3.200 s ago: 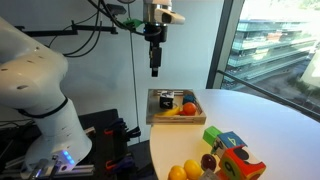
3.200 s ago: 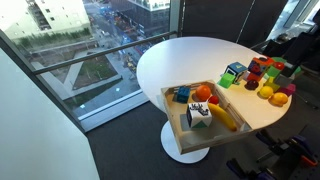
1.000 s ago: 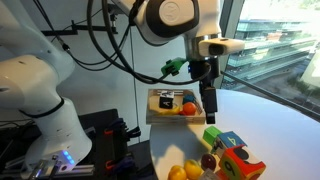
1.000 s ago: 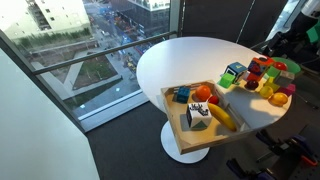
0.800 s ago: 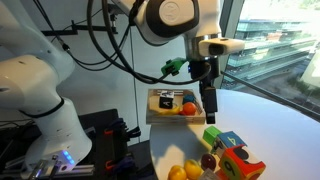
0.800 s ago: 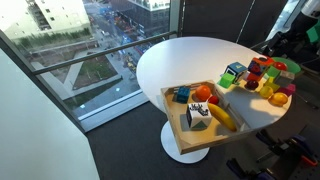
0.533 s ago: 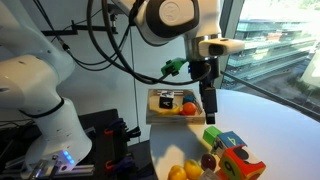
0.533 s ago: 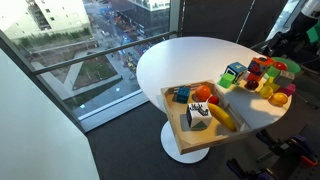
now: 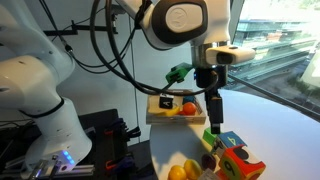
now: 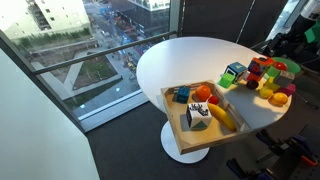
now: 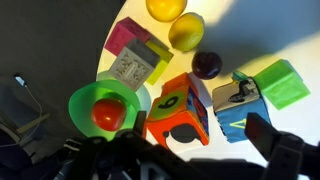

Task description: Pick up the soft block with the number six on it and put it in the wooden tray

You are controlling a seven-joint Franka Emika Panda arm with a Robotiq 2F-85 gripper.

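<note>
The soft block with the number six (image 11: 178, 112) is red-orange with a green patch bearing the 6. It lies on the white table right below my wrist camera. It also shows in both exterior views (image 9: 237, 164) (image 10: 254, 76). My gripper (image 9: 214, 126) is open and empty and hangs just above the cluster of blocks. In the wrist view its fingers (image 11: 199, 127) stand either side of the six block and the blue-and-white block (image 11: 236, 105). The wooden tray (image 9: 157, 117) (image 10: 172, 112) sits at the table edge, apart from the gripper.
The tray holds a banana (image 10: 222, 117), an orange (image 10: 203, 93) and a black-and-white block (image 10: 197, 116). Round the six block are a green cube (image 11: 283, 84), a green bowl with a red fruit (image 11: 100, 108), a pink patterned block (image 11: 135, 55), yellow fruits (image 11: 184, 30) and a plum (image 11: 207, 65).
My gripper has moved from off the table's edge on my side across and down to just over the cluster of blocks. The blocks and tray have not moved.
</note>
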